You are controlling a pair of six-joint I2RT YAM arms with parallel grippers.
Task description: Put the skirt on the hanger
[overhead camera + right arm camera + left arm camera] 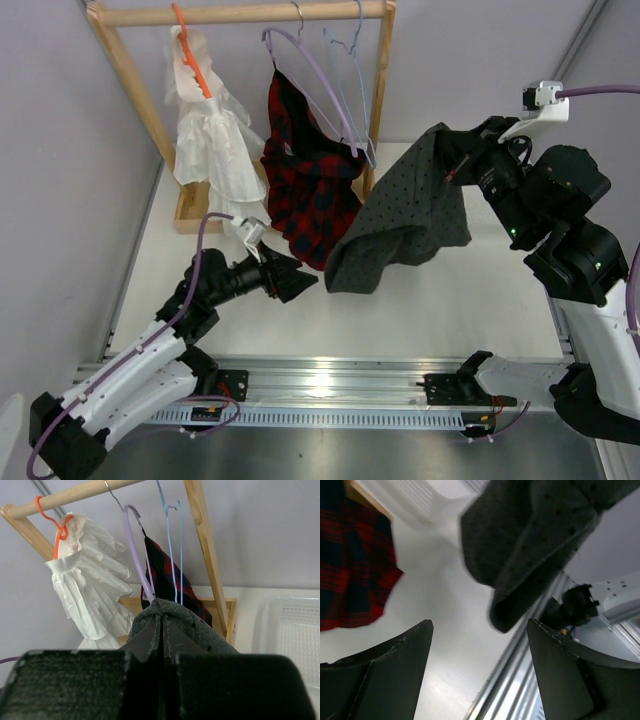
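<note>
— Where's the dark charcoal dotted cloth skirt (405, 215)?
— Hanging over the bench's (450, 300) far right, clamped in the right fingers (145, 640). The thin light-blue wire hanger (170, 545) hangs just beyond, seemingly slightly left.
— Left fingers (405, 655)?
— Apart, empty, below the skirt.

A wooden rack (240, 13) stands at the far end of the white table (470, 290). An orange hanger (195, 61) hooks over the left end of the rack's top bar and carries a white frilly dress (215, 140), which hangs down to the rack's base. Towards the right end of the bar hangs a lilac hanger (335, 102) with a red-and-black plaid garment (310, 185) draped below it, between the rack's two posts. In the right wrist view a white perforated tray (295, 635) lies right of the rack's right post.
</note>
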